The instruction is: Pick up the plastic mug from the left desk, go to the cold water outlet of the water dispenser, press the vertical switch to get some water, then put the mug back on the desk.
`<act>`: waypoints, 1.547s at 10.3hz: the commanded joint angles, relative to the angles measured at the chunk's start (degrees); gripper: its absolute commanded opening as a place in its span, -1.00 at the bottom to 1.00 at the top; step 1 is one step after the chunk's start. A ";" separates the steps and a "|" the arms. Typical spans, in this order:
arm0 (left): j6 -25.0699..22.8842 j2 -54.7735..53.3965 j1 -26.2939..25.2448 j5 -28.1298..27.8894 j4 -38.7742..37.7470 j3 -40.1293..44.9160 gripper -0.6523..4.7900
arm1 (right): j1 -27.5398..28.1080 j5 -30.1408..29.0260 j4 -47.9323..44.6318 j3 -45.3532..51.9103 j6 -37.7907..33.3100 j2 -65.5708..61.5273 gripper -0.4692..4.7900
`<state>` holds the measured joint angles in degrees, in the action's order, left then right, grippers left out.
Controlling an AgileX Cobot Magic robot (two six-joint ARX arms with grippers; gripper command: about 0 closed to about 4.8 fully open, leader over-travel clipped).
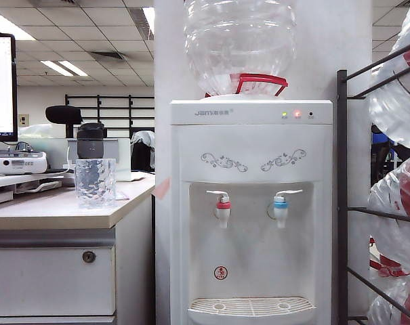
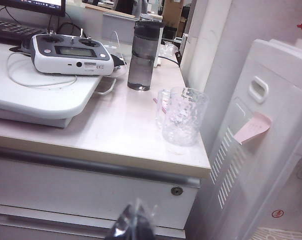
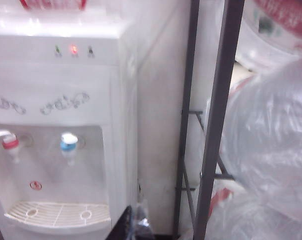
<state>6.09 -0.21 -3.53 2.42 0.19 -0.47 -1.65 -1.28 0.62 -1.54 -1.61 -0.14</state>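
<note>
Office ceiling lights glow behind the left desk (image 1: pixel 55 215), where the plastic mug (image 2: pixel 182 116) stands near the edge, beside the water dispenser (image 1: pixel 251 203). We judge nothing is picked up yet; next comes the reach. Our left gripper (image 2: pixel 135 225), pressed together, is in front of the desk, well apart from the mug. Right gripper (image 3: pixel 133 225) faces the dispenser; it is shut too.

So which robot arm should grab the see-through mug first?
Probably the left. Its gripper faces the desk where the plastic mug stands near the edge. The right gripper looks at the water dispenser and bottle rack instead; no mug there.
</note>
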 commanded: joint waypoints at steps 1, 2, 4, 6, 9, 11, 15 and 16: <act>-0.09 0.07 -0.07 0.15 0.81 -0.09 -0.78 | -0.04 0.09 -0.85 -0.22 0.11 0.00 -0.84; -0.04 0.07 -0.07 0.17 0.81 -0.09 -0.78 | -0.04 0.09 -0.87 -0.22 0.11 0.00 -0.84; 3.17 0.04 -0.07 -2.47 3.04 -1.53 -0.78 | -0.04 0.22 -0.85 -4.46 -4.66 0.00 -0.84; 4.26 -0.72 -0.07 -3.72 2.80 -5.20 -0.78 | -0.04 0.28 -0.33 -10.49 -4.66 -1.09 -0.84; 3.30 -17.79 -0.07 -3.65 6.12 -15.78 -0.78 | -0.07 -5.07 2.75 -30.67 -4.81 -18.36 -0.84; 1.77 -33.62 -0.07 -0.66 16.50 -20.13 -0.78 | -0.20 -15.61 4.07 -42.01 -4.81 -30.08 -0.84; -3.06 -78.88 -0.15 9.03 34.23 -37.99 -0.78 | -11.69 -19.23 7.23 -53.18 -4.11 -44.98 -0.84; -3.08 -85.37 -0.15 9.01 34.25 -42.23 -0.78 | -13.51 -19.26 7.28 -53.16 -4.11 -45.83 -0.84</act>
<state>3.27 -83.50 -3.73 11.09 33.71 -41.08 -14.63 -20.51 8.73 -54.48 -5.91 -45.78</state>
